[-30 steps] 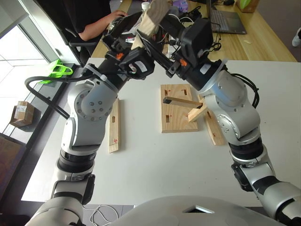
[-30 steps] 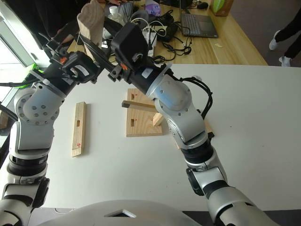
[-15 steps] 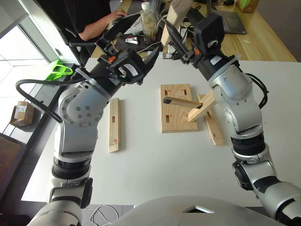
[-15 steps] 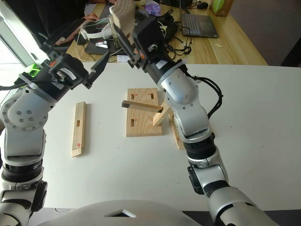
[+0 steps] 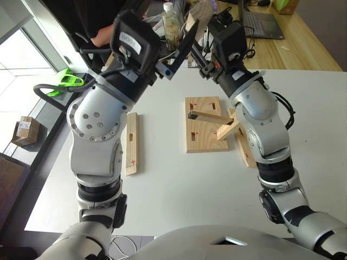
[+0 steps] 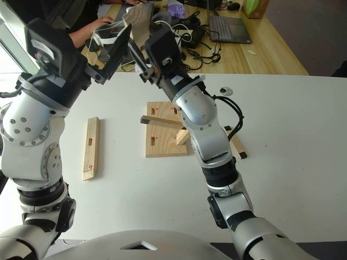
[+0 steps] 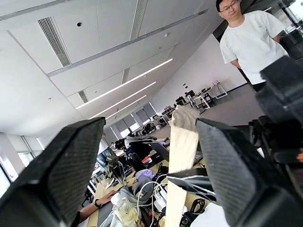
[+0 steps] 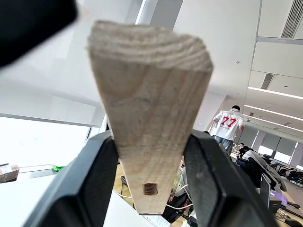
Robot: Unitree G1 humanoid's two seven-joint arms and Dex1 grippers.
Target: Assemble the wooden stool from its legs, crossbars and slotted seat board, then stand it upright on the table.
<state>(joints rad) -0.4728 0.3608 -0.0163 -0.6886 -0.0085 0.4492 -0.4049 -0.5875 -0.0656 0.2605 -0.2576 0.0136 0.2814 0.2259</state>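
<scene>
One leg [image 8: 151,94] is held high, clamped between the right jaws, a grip unchanged over the past second. The change lies in the left arm. A second ago the left jaws met the right jaws at the leg. Half a second ago they had drawn off to the side, spread. Now the arm has swung up and turned, so that the left jaws, wide apart, face the leg again. The leg appears in the gap between them with no contact visible. This reads as a regrasp or hand-over under way rather than an insertion, since the leg is over no slot and assembly seems at an early stage.

Well below both jaws, the seat board [image 5: 201,127] lies flat on the tabletop [image 5: 179,189] with a crossbar [image 5: 210,115] propped on it. A second leg [image 5: 131,143] lies well below the left jaws, apart from the board.

All parts are pale, unfinished wood. The held leg appears to widen away from the right jaws. Its end face shows curved growth rings, and a small dark hole sits between the jaws. The board is a flat rectangle pierced by small rectangular slots. The lying leg is a long slat with one central slot. The jaws are matte black and broad, the tabletop smooth and white.
</scene>
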